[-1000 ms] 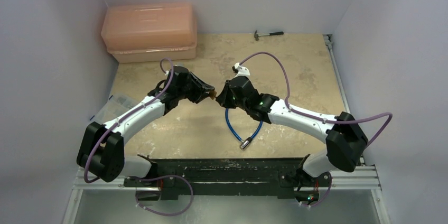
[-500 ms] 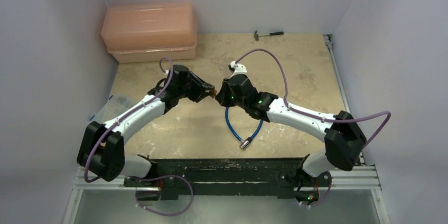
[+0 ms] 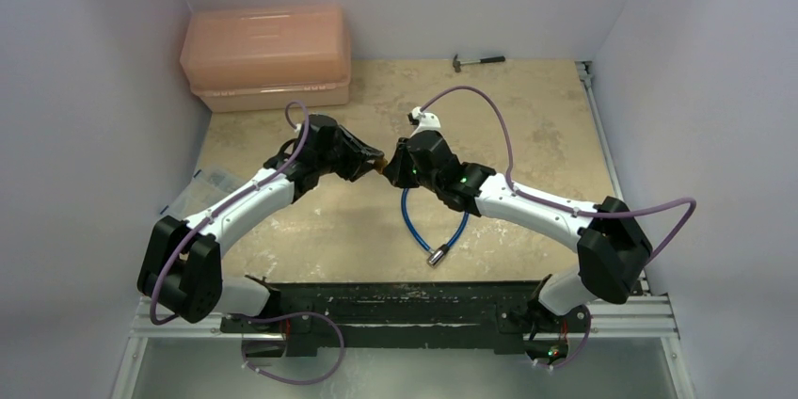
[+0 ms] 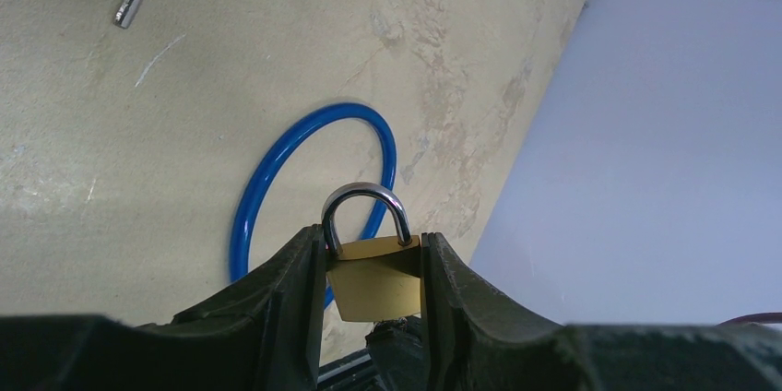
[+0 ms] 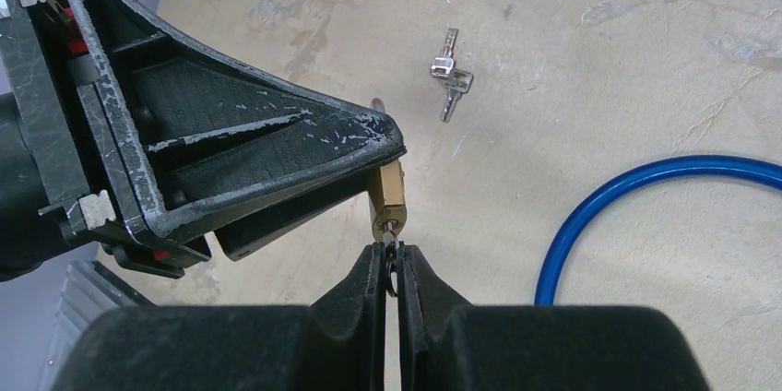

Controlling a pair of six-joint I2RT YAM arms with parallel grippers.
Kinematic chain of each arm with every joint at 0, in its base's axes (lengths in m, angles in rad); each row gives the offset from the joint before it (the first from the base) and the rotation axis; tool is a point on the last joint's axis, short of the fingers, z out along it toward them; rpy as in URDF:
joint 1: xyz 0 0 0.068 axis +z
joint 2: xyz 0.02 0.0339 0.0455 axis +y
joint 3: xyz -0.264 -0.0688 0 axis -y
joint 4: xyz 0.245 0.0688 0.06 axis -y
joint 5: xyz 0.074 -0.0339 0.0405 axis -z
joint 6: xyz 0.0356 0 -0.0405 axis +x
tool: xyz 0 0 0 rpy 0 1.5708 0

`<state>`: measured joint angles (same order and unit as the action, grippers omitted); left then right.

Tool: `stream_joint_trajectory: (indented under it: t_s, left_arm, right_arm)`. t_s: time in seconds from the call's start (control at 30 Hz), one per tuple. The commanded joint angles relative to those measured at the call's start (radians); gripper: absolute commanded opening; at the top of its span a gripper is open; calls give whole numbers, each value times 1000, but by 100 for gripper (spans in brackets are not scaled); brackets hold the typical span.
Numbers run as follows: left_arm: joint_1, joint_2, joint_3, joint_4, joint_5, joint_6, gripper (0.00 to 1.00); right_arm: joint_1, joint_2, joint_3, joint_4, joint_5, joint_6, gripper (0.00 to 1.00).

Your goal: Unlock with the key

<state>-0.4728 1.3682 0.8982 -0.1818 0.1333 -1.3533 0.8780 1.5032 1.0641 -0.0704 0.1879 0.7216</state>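
At the far left of the table (image 3: pixel 527 126) a pink plastic box (image 3: pixel 265 46) sits against the back wall. A clear bag (image 3: pixel 202 187) lies nearer, at the left edge beside the left arm.

The left gripper (image 4: pixel 373 257) reaches toward the middle of the table and clamps a small brass padlock (image 4: pixel 376 285) by its two flat sides. Its silver shackle (image 4: pixel 366 211) sticks out beyond the fingertips and looks closed into the body.

The right gripper (image 5: pixel 392 257) meets the padlock from the right. Its fingers are pinched almost together on the key (image 5: pixel 391 236), a thin bit of silvery metal with a small ring showing between the fingertips. The key's tip touches the underside of the padlock at the keyhole; how far it has gone in I cannot tell. Both grippers hang above the table.

A little bunch of loose keys (image 5: pixel 450 76) lies flat on the table, apart from the padlock.

On the near side of the right gripper, a blue cable (image 4: pixel 350 110) curves in a loop on the table, with its silver end (image 3: pixel 437 254) pointing toward the near edge.

Far back, right of centre, a small hammer (image 3: pixel 478 60) lies by the back wall.
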Motion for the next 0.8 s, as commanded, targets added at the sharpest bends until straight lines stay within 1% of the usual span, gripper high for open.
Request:
stream_joint_trajectory:
  t_s: [0.0, 0.23, 0.37, 0.43, 0.57, 0.6, 0.67, 0.7, 0.77]
  left_arm:
    - [-26, -11, 47, 26, 90, -16, 0]
    - [-26, -29, 36, 36, 104, -15, 0]
    - [-27, -30, 43, 24, 118, -10, 0]
    - [-30, -30, 45, 19, 123, -10, 0]
    - [-36, -33, 47, 18, 111, -7, 0]
    - [-36, -35, 45, 14, 101, -6, 0]
    - [-36, -40, 44, 3, 78, -4, 0]
    - [-36, -42, 44, 1, 66, -4, 0]
    - [-35, -49, 44, -13, 33, -8, 0]
  right_arm:
    - [1, -4, 8, 124, -18, 16, 0]
    - [0, 6, -5, 173, -51, 18, 0]
    - [0, 16, 0, 218, -71, -41, 0]
    - [-1, 25, 5, 246, -110, -80, 0]
    - [-5, 51, 47, 222, -148, -97, 0]
    - [-7, 56, 58, 201, -156, -89, 7]
    - [-13, 59, 66, 180, -179, -79, 27]
    - [-13, 53, 62, 172, -185, -75, 34]
    - [-14, 37, 55, 157, -186, -71, 41]
